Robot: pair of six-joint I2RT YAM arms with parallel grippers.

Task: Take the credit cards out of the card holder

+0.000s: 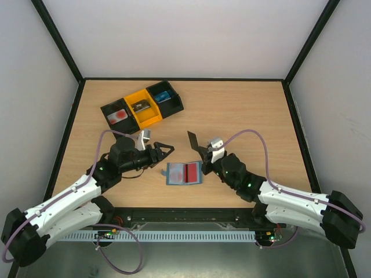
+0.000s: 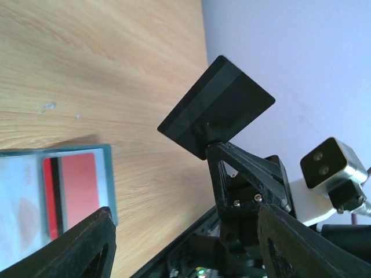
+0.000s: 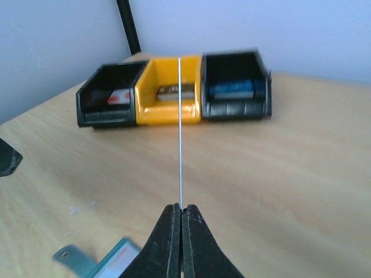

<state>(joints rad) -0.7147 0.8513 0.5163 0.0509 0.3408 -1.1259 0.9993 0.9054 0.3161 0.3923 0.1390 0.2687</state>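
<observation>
The blue-grey card holder (image 1: 175, 174) lies open on the table between the arms, with a bright red credit card (image 1: 192, 171) in its right pocket. My right gripper (image 1: 201, 152) is shut on a black credit card (image 1: 192, 139) and holds it in the air just above and behind the holder. In the right wrist view that card (image 3: 180, 133) shows edge-on as a thin line above the closed gripper (image 3: 181, 215). My left gripper (image 1: 167, 152) is open and empty, just left of the holder. The left wrist view shows the black card (image 2: 217, 107), the holder (image 2: 108, 179) and the red card (image 2: 78, 188).
A black-and-orange three-compartment tray (image 1: 169, 108) stands at the back left, with a card in each compartment; it also shows in the right wrist view (image 3: 174, 113). Black frame rails run along the table's edges.
</observation>
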